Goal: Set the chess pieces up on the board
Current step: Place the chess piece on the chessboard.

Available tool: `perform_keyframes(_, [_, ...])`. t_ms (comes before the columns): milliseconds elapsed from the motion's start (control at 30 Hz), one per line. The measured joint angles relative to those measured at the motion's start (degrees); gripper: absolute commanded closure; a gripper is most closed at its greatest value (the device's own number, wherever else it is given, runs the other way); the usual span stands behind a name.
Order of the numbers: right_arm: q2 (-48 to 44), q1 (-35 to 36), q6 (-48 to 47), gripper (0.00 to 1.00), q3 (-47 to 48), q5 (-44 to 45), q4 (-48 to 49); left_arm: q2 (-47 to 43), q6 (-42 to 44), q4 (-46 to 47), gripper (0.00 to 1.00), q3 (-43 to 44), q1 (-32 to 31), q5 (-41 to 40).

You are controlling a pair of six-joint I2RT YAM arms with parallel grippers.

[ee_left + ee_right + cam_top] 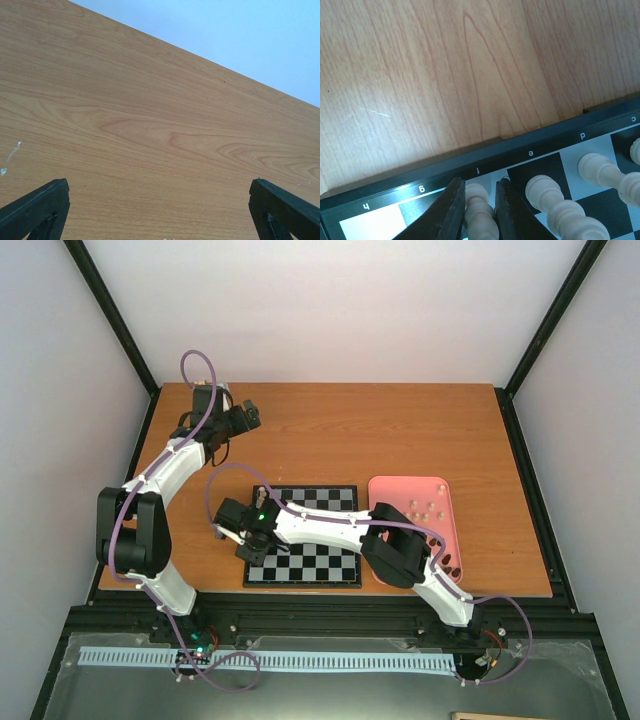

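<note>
Place: robot lab test cell.
Enclosure: plain white walls (330, 310) on three sides, with black frame posts (110, 315) at the corners.
Surface: wood-grain surface (330, 430) fitted inside the frame.
Machines: left arm (170, 465) and right arm (315, 525), white and black, bolted to a black rail (330, 615) at the near edge.
Wiring: purple cables (197, 353) loop along each arm; a white slotted duct (300, 660) runs below the rail.
Props: board (300, 565) and pink tray (415, 490) laid before the arms.

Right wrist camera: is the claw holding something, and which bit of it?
Yes. The right gripper pinches a cream chess piece by the sides of its body, at the edge row of the board. The left gripper holds nothing.
</note>
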Motion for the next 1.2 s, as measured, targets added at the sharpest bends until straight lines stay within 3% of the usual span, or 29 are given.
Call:
perform_keyframes(1100, [-1.31,-0.2,-0.04,0.81,-3.04,1.31,1.7,0.31,0.0,0.02,0.0,0.0,0.0,0.04])
perform_keyframes(1200, [-1.53,-0.2,0.04,0.76,-3.41,1.36,1.55,0.31,0.0,0.02,0.0,0.0,0.0,0.04])
